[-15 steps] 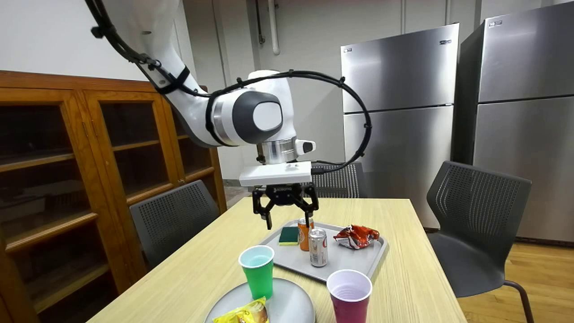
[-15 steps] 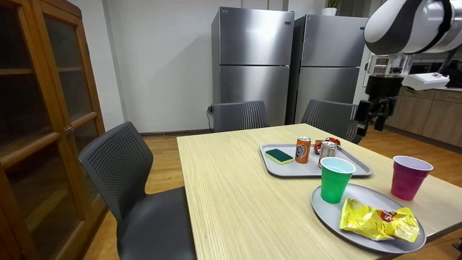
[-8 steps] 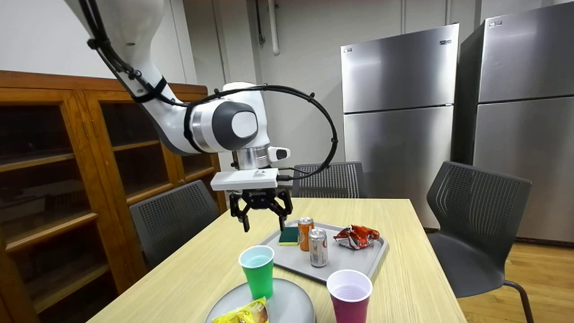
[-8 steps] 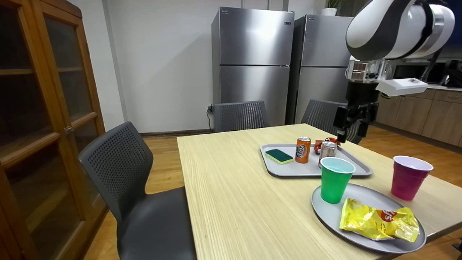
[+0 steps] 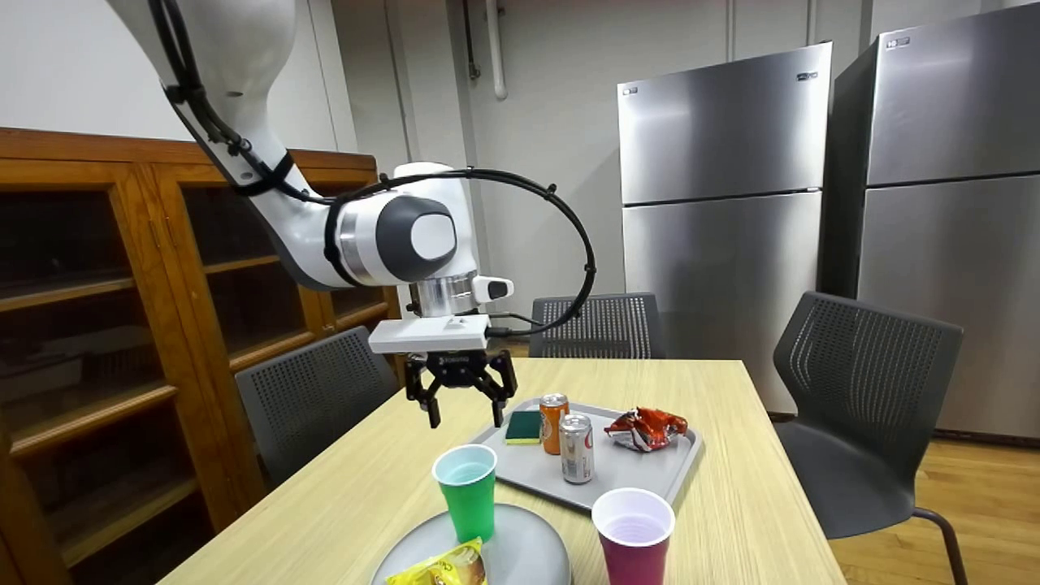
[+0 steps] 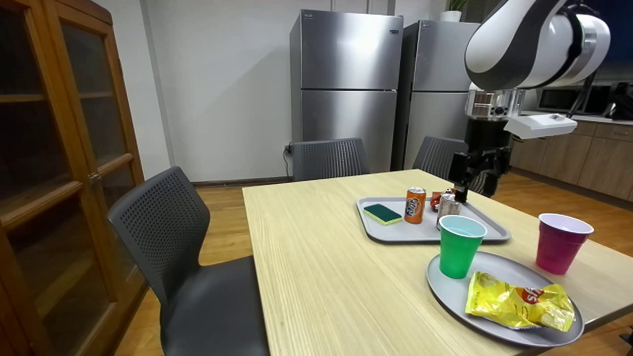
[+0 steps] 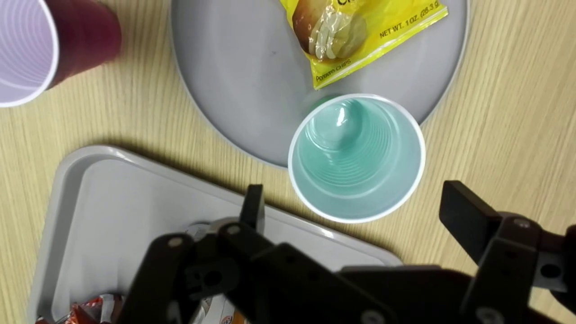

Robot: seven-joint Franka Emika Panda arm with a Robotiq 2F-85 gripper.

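Note:
My gripper (image 5: 465,421) is open and empty, pointing down above the table. It hangs higher than the green cup (image 5: 470,496), with air between them. In the wrist view the cup's white-rimmed mouth (image 7: 355,198) shows just ahead of and between the wide-apart fingers (image 7: 468,220). The cup stands upright on a round grey plate (image 6: 494,262). A yellow chip bag (image 6: 519,301) lies on the plate beside the cup. In an exterior view a fingertip overlaps a silver can (image 6: 447,205) on the tray; the wrist view mostly hides that can behind the left finger.
A grey tray (image 5: 626,471) holds the silver can, an orange can (image 6: 414,205), a green-yellow sponge (image 6: 382,213) and a crumpled red bag (image 5: 647,428). A purple cup (image 6: 563,244) stands beside the plate. Chairs (image 5: 861,406) surround the table (image 6: 316,267).
The arm and open gripper have moved left and down in both exterior views, away from above the tray and lower near the green cup. The objects on the table have not moved.

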